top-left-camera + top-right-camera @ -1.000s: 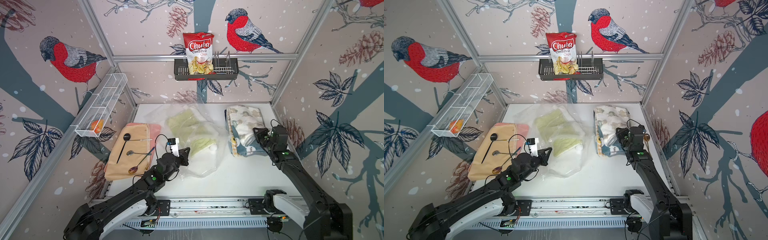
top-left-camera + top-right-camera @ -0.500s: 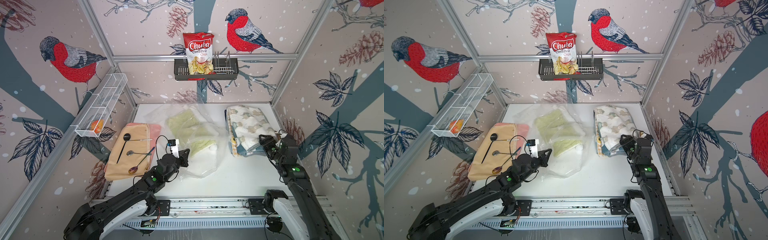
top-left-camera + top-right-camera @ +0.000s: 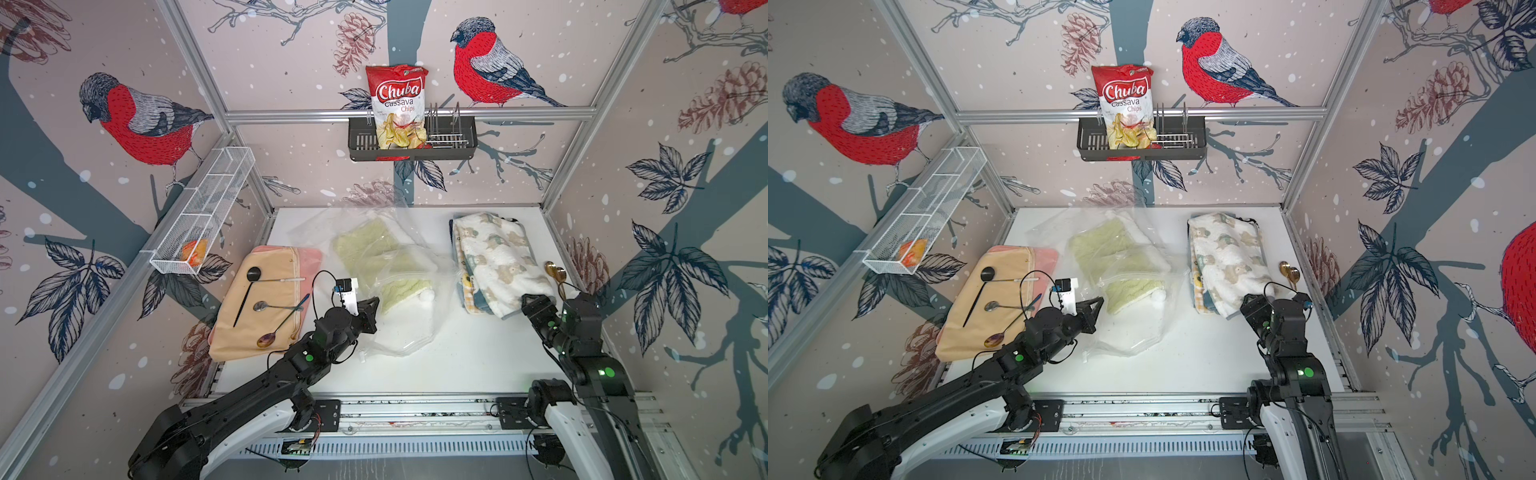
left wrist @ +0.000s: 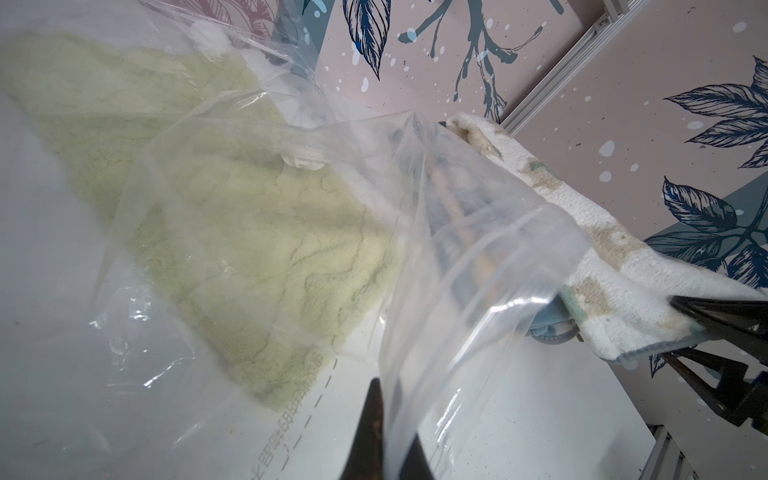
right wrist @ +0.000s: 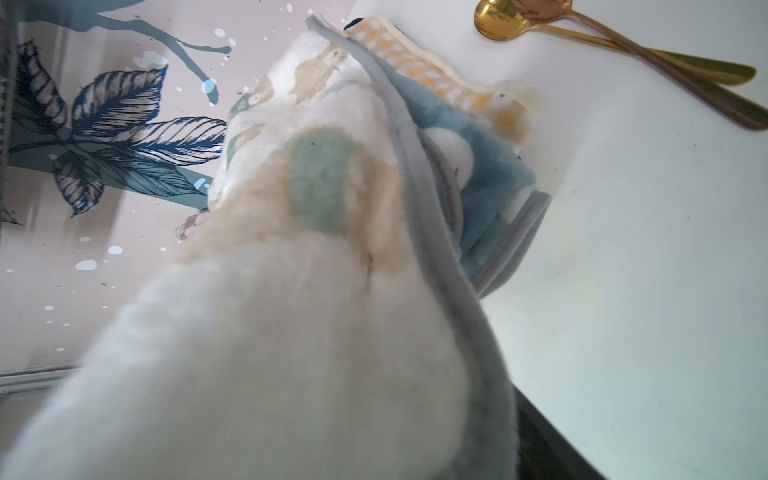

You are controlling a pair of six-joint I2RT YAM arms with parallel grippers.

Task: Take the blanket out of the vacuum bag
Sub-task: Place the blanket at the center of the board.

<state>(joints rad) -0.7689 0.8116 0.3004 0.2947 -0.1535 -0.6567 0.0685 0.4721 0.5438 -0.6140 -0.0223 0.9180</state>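
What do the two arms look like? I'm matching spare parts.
Both arms are black with white base links and a green light on each. The left gripper carries a small white camera module with looped black cables. The right gripper has black jaws and thin black cabling.

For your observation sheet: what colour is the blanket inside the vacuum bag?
Pale green blanket, clearest in the left wrist view.

Bright, even light; glare on vacuum bag [image 4: 478,257]; right wrist view's near blanket [image 5: 270,353] blurred; top views sharp.
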